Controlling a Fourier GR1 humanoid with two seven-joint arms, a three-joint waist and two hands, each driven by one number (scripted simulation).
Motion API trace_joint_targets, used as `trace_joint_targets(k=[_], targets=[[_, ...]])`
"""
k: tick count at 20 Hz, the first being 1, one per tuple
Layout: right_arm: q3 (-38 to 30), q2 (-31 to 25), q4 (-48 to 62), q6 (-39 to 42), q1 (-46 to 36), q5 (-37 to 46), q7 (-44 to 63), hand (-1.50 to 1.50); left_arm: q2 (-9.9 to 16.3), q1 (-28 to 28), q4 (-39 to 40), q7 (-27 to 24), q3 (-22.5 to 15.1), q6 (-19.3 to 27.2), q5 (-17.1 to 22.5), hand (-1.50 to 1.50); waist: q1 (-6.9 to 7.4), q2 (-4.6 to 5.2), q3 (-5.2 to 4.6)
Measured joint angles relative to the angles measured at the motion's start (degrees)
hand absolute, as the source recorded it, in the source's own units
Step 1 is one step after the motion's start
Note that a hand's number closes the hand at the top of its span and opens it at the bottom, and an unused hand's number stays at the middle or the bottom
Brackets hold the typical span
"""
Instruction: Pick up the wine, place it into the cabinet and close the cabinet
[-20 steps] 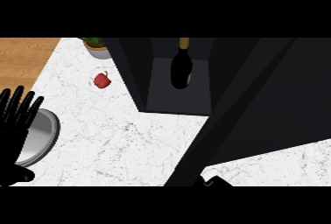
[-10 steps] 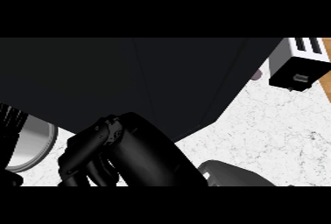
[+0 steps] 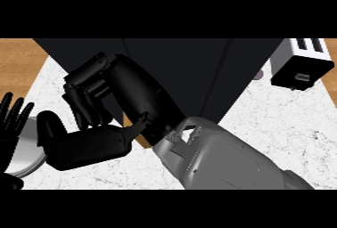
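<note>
One white marbled counter (image 3: pixel 283 133) | black cabinet (image 3: pixel 191 67) | toaster (image 3: pixel 302 67)

The black cabinet (image 3: pixel 197 67) fills the upper middle and blocks passage there. The right hand (image 3: pixel 105 102) and its forearm (image 3: pixel 223 160) take the centre. Open counter (image 3: pixel 289 120) lies at right, bounded by a toaster (image 3: pixel 302 67). At far left, the left hand (image 3: pixel 13 124) and a bowl (image 3: pixel 23 153) crowd the edge.

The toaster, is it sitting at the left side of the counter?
No, the toaster stands at the counter's upper right, past the dark cabinet.
</note>
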Motion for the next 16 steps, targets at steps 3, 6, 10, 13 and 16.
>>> trace_joint_targets(k=[3,6,10,13,16], targets=[[-2.87,-0.07,3.37,1.92,0.99,-1.56,-2.06,1.5,-0.2,0.09,-0.67,1.31,0.79,0.33,0.44,-1.5,-0.25,0.05,-0.14],[-4.73,0.01,8.17,4.3,2.13,-1.65,-5.62,1.5,-0.74,0.77,-0.93,1.1,1.34,-0.07,-0.26,-1.5,-0.29,0.05,-0.11],[-7.09,-0.38,10.53,8.13,2.94,-0.94,-7.34,1.5,-1.31,0.36,-0.63,2.42,2.1,-1.16,0.48,-1.5,-0.43,-0.28,-0.29],[-8.18,-0.44,13.19,11.94,2.57,-1.13,-9.67,1.5,-1.86,-0.31,0.17,2.34,2.23,-1.63,0.1,-1.5,-0.28,-0.87,-0.35],[-8.7,-0.43,15.14,14.78,2.72,-0.71,-12.92,1.5,-2.29,-0.96,0.84,2.29,2.32,-1.81,-0.14,-1.5,-0.11,-1.38,-0.46]])
